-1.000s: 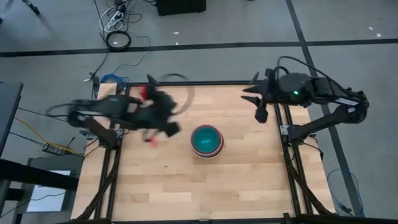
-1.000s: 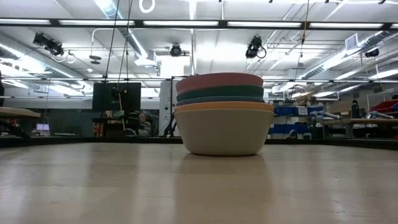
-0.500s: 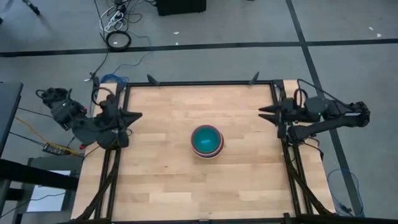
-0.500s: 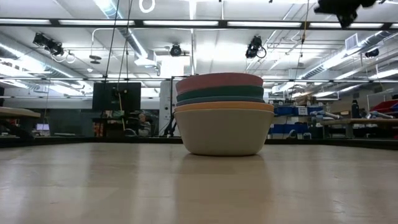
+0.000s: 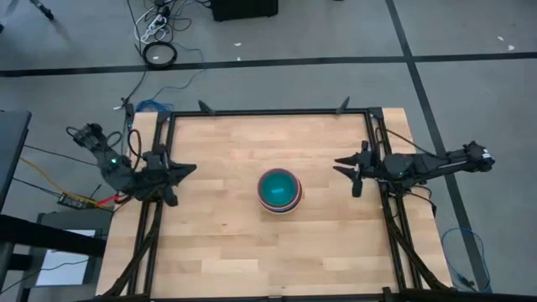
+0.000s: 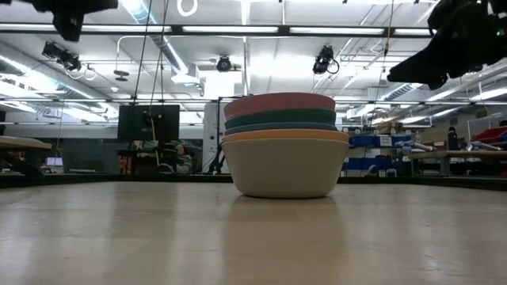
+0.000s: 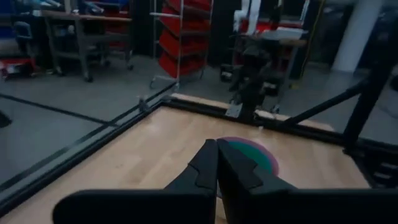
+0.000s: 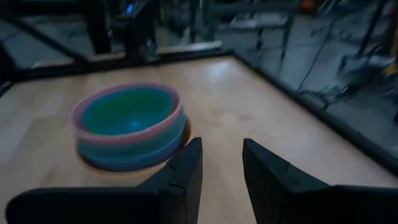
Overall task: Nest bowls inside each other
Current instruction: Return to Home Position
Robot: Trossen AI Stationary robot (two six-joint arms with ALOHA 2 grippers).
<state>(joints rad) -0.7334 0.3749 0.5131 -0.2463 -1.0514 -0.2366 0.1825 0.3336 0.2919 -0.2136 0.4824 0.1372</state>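
Note:
The bowls [image 5: 278,190] stand nested in one stack at the middle of the wooden table. In the low view the stack [image 6: 285,146] has a pale grey bowl at the bottom on the tabletop, then orange, blue-green and dark green rims, with a pink rim on top. From above its inside looks teal. My left gripper [image 5: 188,170] hovers at the table's left edge, shut, pointing level at the stack [image 7: 252,155]. My right gripper [image 5: 346,174] hovers at the right edge, open, pointing at the stack [image 8: 127,124]. Neither touches a bowl.
Black frame rails [image 5: 159,218] run along the table's left and right edges, with the arm bases on them. Bare wood [image 5: 277,252] lies all around the stack. Cables [image 5: 159,50] lie on the floor beyond the far edge. The low view shows the room behind.
My left gripper has drawn back from beside the stack to the table's left edge and sunk, turning level. My right gripper has sunk at the right edge and shifted toward the near edge. The stack has stayed put.

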